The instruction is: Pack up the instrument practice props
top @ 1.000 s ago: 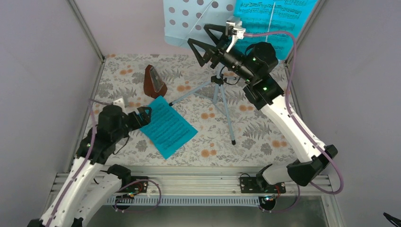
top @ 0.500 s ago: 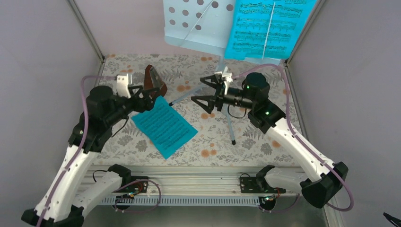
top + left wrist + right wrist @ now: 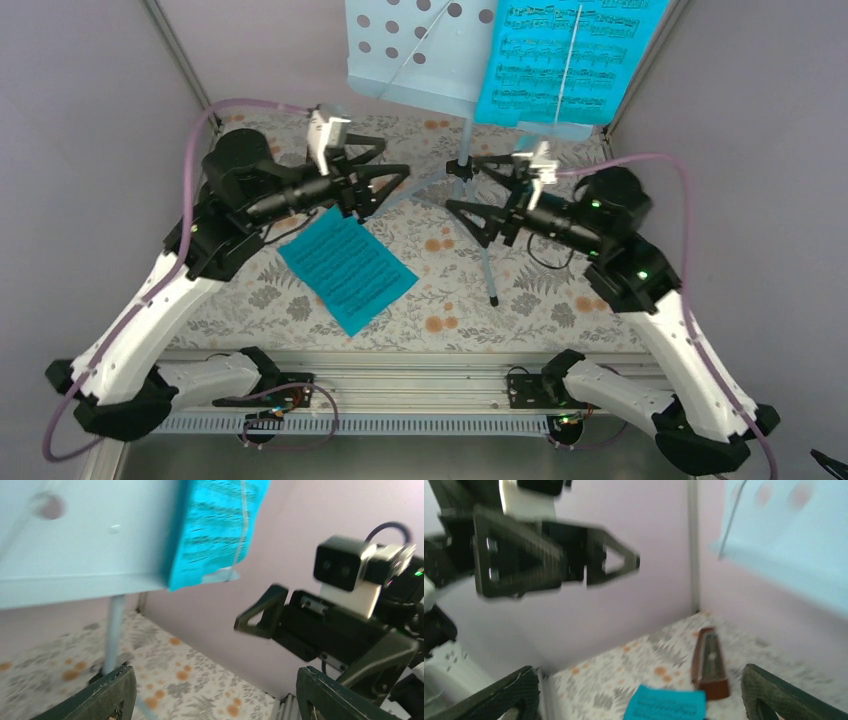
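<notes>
Two arms meet over the middle of the floral bench [image 3: 560, 290]. The left end effector [image 3: 392, 166] reaches in from 9 o'clock and the right end effector [image 3: 464, 184] from 3 o'clock, tips facing across a narrow gap, both with jaws spread wide and holding nothing. The pale blue music stand [image 3: 405, 55] rises at 12 o'clock, its perforated desk running out past the top of the overhead view. Its pole [image 3: 468, 135] drops between the two sets of fingertips, just beside the right one from above; whether they touch cannot be told. A teal sheet on the stand [image 3: 570, 55] covers the desk's right half, close against the back right corner post [image 3: 640, 70]. The silver tripod legs [image 3: 486, 265] spread below, one running toward 5 o'clock. A second teal sheet on the bench [image 3: 347, 265] lies flat at 7 o'clock, turned diamond-wise, its near corner short of the near rail [image 3: 420, 375]. The reddish-brown metronome [image 3: 709, 666] stands upright toward 10 o'clock, just beside that sheet's far corner and hidden from above by the left arm [image 3: 150, 300]. Bare cloth shows from 3 to 5 o'clock, between the tripod and the right wall [image 3: 740, 200].
</notes>
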`<state>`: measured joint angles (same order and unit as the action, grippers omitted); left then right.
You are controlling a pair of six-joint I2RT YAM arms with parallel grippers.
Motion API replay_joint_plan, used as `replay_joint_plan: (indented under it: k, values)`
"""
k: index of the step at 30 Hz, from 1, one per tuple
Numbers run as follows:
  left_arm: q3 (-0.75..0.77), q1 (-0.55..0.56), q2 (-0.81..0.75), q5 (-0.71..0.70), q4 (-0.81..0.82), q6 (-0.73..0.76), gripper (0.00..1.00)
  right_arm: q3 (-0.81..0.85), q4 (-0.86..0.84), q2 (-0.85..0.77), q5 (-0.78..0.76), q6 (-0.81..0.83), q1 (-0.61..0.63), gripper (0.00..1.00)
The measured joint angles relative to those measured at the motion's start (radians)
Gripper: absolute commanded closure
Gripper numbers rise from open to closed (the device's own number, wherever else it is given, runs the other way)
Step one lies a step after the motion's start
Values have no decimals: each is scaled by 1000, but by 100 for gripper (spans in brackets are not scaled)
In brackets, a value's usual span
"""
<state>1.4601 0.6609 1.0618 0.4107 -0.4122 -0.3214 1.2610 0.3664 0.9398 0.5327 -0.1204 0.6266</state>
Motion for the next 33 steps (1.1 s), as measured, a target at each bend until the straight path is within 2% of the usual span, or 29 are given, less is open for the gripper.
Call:
replay_joint_plan:
  k: [5,7,10,16,21,28,33]
  values:
    - [172,163,173,-80,-4,22,21,232,121,-9,-268,-4,0,0]
    - [291,204,272,-108,-45,27,21,318,160,14,-376,-4,0,0]
    - [470,226,411,-142,-90,37,21,444,201,81,-523,-3,0,0]
    - [616,229,526,-222,-166,60,21,541,265,186,-752,1,-10,2]
    - [724,229,594,-248,-195,76,25,587,299,213,-844,9,-48,4]
    - [831,227,683,-242,-199,74,28,645,304,231,-853,11,-124,9]
    - [834,226,711,-241,-199,71,35,628,304,235,-825,5,-161,23]
